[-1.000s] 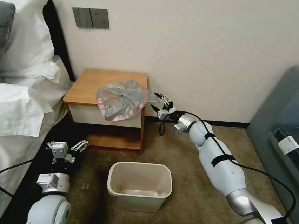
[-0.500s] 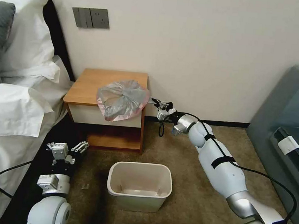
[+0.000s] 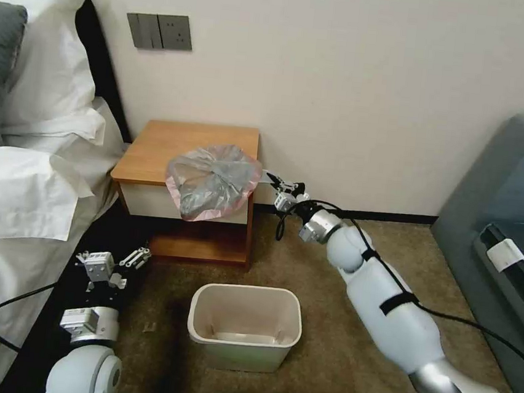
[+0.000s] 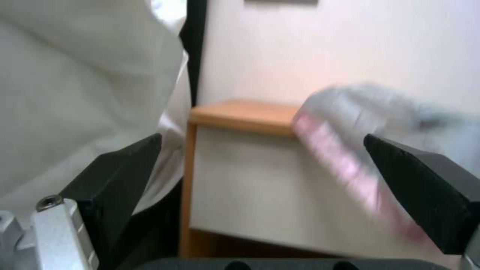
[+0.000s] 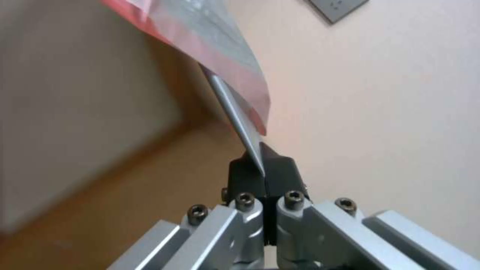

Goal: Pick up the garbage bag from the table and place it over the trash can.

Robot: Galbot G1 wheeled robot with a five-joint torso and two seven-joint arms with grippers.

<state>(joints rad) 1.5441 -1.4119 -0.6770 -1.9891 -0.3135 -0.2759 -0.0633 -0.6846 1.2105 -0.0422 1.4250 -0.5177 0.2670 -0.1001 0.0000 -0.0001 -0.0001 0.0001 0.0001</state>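
The garbage bag (image 3: 213, 180), crinkled grey plastic with a pinkish-red edge, lies on the front right of the table (image 3: 168, 144) and hangs over the drawer front. My right gripper (image 3: 280, 183) is beside the table's right side, shut on a stiff grey strip that sticks out from under the bag; in the right wrist view the black pads (image 5: 272, 170) pinch that strip. My left gripper (image 3: 117, 260) is low by the bed, open, its fingers (image 4: 125, 168) spread toward the table (image 4: 240, 112) and the blurred bag (image 4: 360, 127). The cream-white trash can (image 3: 244, 326) stands empty on the carpet.
A bed with white pillows and sheets (image 3: 24, 167) fills the left side, close to my left arm. A grey sofa (image 3: 508, 202) stands at the right. Brown carpet (image 3: 320, 363) lies open around the trash can. A wall switch plate (image 3: 159, 31) sits above the table.
My right gripper closed on the stiff grey strip at the bag's right and has drawn back toward me; the bag has shifted and slid further over the drawer front. My left arm barely moved.
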